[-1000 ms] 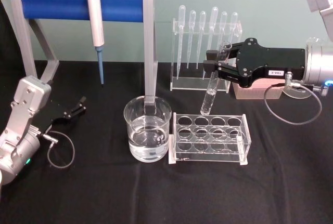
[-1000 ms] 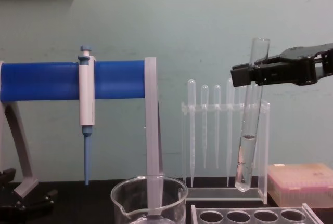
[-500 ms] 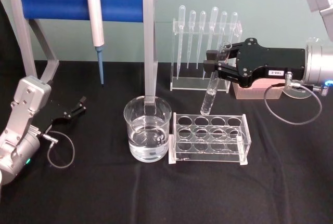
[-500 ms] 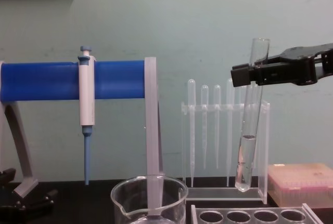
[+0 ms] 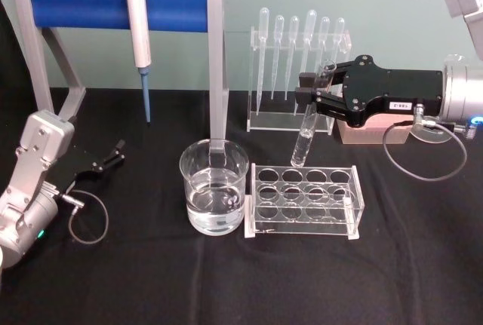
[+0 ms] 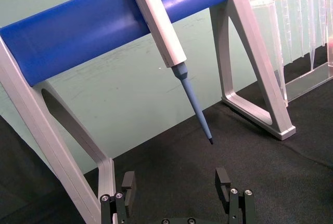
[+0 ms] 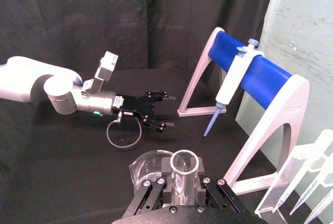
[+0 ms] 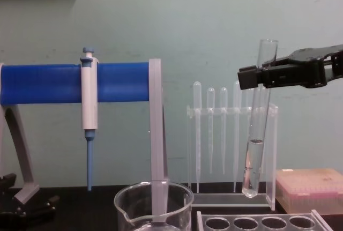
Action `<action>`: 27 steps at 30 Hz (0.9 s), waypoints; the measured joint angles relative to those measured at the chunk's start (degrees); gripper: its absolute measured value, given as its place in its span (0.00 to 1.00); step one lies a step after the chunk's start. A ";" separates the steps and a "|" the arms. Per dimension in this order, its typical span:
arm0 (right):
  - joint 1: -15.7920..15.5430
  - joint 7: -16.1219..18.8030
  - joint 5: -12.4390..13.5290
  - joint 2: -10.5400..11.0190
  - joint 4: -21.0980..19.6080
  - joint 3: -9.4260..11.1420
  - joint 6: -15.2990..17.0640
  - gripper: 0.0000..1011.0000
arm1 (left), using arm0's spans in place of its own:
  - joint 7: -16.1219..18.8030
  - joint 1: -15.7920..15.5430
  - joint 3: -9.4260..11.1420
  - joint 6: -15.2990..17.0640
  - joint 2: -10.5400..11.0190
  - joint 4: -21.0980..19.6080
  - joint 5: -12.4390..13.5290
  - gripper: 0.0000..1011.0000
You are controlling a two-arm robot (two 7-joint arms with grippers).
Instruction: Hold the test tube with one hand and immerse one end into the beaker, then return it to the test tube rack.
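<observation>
The slim clear glass test tube, a little liquid in its rounded end, hangs tilted over the far edge of the clear plastic rack, right of the wide glass beaker. The black right gripper clamps it just below the flared rim. It is likely light, stiff, slick and brittle, so a high, gentle hold suits it. The left gripper lies open at the left on black cloth, with a pale green wall behind.
</observation>
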 joint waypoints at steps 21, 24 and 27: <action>0.00 0.00 0.00 0.00 0.00 0.00 0.00 0.22 | 0.00 0.00 0.00 0.00 0.00 0.00 0.00 0.99; 0.00 0.00 0.00 0.00 -0.01 0.00 0.00 0.22 | 0.00 0.00 0.00 0.00 0.00 0.00 0.00 0.99; 0.00 0.00 0.00 0.00 0.00 0.00 0.00 0.22 | 0.00 0.00 0.00 0.00 0.00 0.00 0.00 0.99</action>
